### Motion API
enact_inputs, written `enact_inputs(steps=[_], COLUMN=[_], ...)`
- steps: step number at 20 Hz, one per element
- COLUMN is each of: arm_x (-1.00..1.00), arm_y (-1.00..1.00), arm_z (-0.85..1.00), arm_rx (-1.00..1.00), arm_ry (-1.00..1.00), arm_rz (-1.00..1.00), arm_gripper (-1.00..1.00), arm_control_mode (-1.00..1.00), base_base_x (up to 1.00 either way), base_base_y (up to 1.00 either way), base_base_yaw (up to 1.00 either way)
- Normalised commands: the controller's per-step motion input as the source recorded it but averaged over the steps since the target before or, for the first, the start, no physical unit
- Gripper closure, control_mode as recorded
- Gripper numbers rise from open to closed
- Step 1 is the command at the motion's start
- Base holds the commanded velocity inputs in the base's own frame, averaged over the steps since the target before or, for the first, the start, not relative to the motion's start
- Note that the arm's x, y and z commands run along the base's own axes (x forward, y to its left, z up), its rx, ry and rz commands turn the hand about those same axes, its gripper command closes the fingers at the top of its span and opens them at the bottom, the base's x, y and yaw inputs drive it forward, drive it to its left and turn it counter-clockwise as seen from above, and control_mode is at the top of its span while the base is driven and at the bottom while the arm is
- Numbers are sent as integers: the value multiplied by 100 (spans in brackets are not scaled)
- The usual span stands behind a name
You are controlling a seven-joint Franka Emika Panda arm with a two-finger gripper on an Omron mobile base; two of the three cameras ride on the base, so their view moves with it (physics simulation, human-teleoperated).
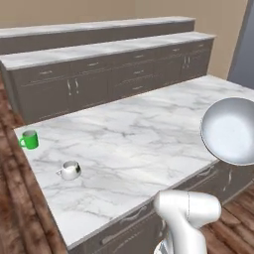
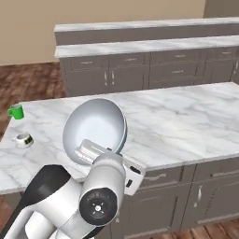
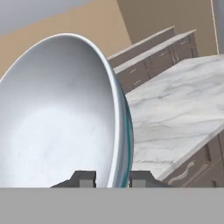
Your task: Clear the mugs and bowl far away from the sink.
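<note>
We see the bowl (image 3: pixel 57 113) held up on edge above the marble counter (image 1: pixel 134 144), not resting on it. In the hand view its rim runs nearly vertical between the two fingertips (image 3: pixel 85 178), one tip against the whitish inside and the other against the blue-grey outside, so the gripper (image 3: pixel 113 179) is clamped on the bowl's rim wall. The bowl rises straight away from the fingers, its widest span in line with the gripper's reach.

In the right base view the bowl (image 2: pixel 95 128) stands tilted, its open whitish face turned toward the camera and slightly upward, directly above the hand. Its lower rim meets the gripper (image 2: pixel 100 151) near the counter's front edge. In the left base view the bowl (image 1: pixel 230 130) hangs at the right side over the counter's near right part, open face toward us and cut by the frame edge.

The green mug (image 1: pixel 30 140) stands upright near the counter's far left corner; its handle points to the left in both base views. The white mug (image 1: pixel 70 170) sits upright nearer the front, apart from the green one, with its handle to the left in this view. Both mugs are well apart from the bowl. Grey cabinets (image 1: pixel 99 82) with a pale top run behind the counter.
</note>
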Motion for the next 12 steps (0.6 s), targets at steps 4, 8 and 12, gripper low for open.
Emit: enact_inputs(steps=[4,8,12], arm_x=[0,0,0], arm_y=[0,0,0], arm_z=[0,0,0], arm_rx=[0,0,0], arm_ry=[0,0,0], arm_rz=[0,0,0], arm_gripper=[100,100,100], arm_control_mode=[100,100,100], base_base_x=[34,43,46], base_base_y=[13,0,1], base_base_yaw=[38,40,37])
